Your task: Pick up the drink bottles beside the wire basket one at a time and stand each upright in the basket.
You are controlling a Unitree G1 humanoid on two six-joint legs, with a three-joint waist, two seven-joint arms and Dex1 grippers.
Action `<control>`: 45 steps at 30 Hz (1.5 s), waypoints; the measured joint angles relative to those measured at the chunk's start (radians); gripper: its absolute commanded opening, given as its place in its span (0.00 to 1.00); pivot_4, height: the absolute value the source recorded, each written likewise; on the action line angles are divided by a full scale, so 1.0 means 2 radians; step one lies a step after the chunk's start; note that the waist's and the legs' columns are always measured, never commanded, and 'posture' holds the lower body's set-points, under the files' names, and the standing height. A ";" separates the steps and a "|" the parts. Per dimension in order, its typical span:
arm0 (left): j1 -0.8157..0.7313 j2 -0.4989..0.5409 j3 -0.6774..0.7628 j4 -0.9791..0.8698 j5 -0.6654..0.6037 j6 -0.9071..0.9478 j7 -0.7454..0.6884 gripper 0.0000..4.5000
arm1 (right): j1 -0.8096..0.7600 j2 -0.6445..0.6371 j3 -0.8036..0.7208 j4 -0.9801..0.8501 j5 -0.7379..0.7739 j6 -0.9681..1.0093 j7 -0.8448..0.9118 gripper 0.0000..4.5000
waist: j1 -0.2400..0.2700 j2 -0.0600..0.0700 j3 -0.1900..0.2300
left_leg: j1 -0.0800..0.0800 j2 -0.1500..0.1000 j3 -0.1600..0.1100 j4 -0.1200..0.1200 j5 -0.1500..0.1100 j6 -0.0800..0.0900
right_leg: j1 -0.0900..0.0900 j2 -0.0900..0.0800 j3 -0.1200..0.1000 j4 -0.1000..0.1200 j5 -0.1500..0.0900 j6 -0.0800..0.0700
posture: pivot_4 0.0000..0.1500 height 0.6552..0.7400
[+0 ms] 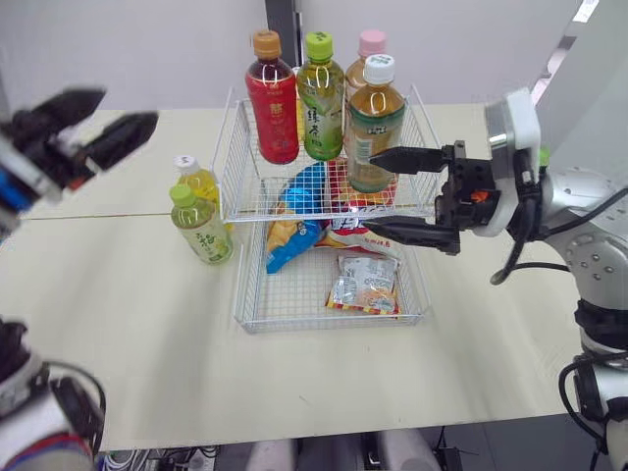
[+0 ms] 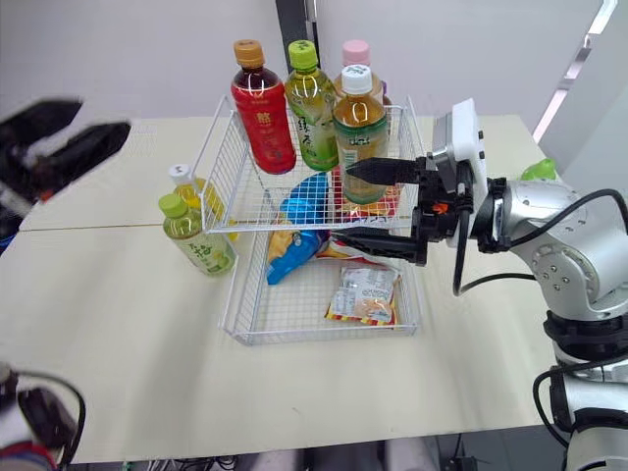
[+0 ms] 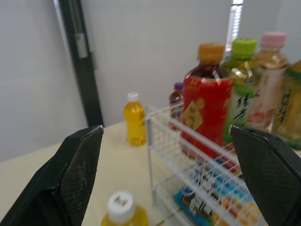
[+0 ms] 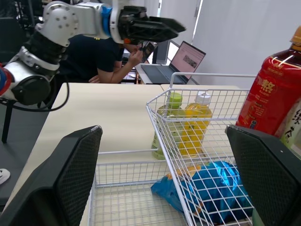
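Spreading across the view, a pale surface (image 1: pixel 118 324) carries a two-tier wire basket (image 1: pixel 324 327), its upper tier already holding four upright drink bottles (image 1: pixel 274 103) and its lower tier snack packets (image 1: pixel 363 285). Two small bottles stand on the surface, upright and close together just beside the basket's left wall: a lime-capped green tea bottle (image 1: pixel 201 228) and, behind it, a white-capped yellow bottle (image 1: pixel 197 181). The left pincer (image 1: pixel 128 106), wide open and empty, hovers raised to their left and looks the nearer; the right pincer (image 1: pixel 397 193), equally open and empty, reaches over the basket's right side.
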 measured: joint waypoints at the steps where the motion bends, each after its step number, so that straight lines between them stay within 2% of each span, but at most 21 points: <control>1: 0.036 -0.014 0.025 -0.024 -0.004 -0.001 0.004 0.99 | -0.002 0.003 0.003 0.002 -0.007 -0.006 0.002 1.00 | 0.001 0.000 0.000 | 0.001 0.000 0.000 0.000 0.000 0.000 | 0.000 0.000 0.000 0.000 0.000 0.000 | 1.00 1.00; 5: 0.214 -0.089 0.099 -0.089 -0.009 -0.028 0.005 0.99 | -0.005 0.019 0.016 0.016 -0.029 -0.023 0.012 1.00 | 0.004 -0.001 -0.001 | 0.001 0.000 0.000 0.000 0.000 0.000 | 0.001 -0.001 0.001 0.000 0.000 0.000 | 1.00 1.00; 9: 0.319 -0.152 0.131 -0.138 -0.015 -0.077 0.011 0.99 | -0.009 0.033 0.024 0.025 -0.038 -0.031 0.020 1.00 | 0.008 -0.001 -0.001 | 0.001 0.000 0.001 0.000 0.000 0.000 | 0.001 -0.001 0.000 -0.001 0.001 -0.001 | 1.00 1.00; 13: 0.376 -0.201 0.122 -0.160 -0.020 -0.122 0.021 0.99 | -0.019 0.048 0.024 0.034 -0.040 -0.034 0.020 1.00 | 0.009 -0.001 -0.002 | 0.002 0.001 0.002 0.000 0.000 0.000 | 0.002 0.000 0.000 -0.002 0.001 -0.002 | 1.00 1.00; 15: 0.385 -0.205 0.112 -0.160 -0.020 -0.142 0.029 0.99 | -0.027 0.055 0.024 0.034 -0.039 -0.034 0.020 1.00 | 0.010 -0.001 -0.002 | 0.004 0.001 0.001 0.000 0.000 0.000 | 0.005 0.001 0.000 -0.003 0.002 -0.002 | 1.00 1.00; 18: 0.380 -0.203 0.089 -0.159 -0.023 -0.158 0.046 0.99 | -0.033 0.064 0.018 0.034 -0.027 -0.028 0.016 1.00 | 0.010 -0.001 -0.002 | 0.008 0.001 0.001 -0.001 0.000 0.000 | 0.009 0.001 0.000 -0.004 0.001 -0.003 | 1.00 1.00; 30: 0.267 -0.143 -0.029 -0.104 -0.020 -0.166 0.131 0.99 | -0.048 0.066 -0.008 0.027 -0.006 0.000 -0.015 1.00 | 0.008 -0.001 -0.002 | 0.008 0.001 0.001 -0.001 0.000 0.000 | 0.009 0.001 0.000 -0.004 0.002 -0.002 | 1.00 1.00; 36: 0.167 -0.133 -0.128 -0.041 0.017 -0.170 0.168 0.99 | -0.047 0.063 -0.010 0.023 -0.007 0.005 -0.019 1.00 | 0.008 -0.001 -0.002 | 0.008 0.001 0.001 -0.001 0.000 0.000 | 0.009 0.001 0.000 -0.004 0.002 -0.002 | 1.00 1.00; 45: 0.079 -0.121 -0.200 0.043 0.071 -0.175 0.196 0.99 | -0.046 0.057 -0.009 0.017 -0.013 0.006 -0.026 1.00 | 0.005 -0.001 -0.002 | 0.008 0.001 0.001 -0.002 0.000 0.000 | 0.008 0.001 -0.001 -0.004 0.002 -0.002 | 1.00 1.00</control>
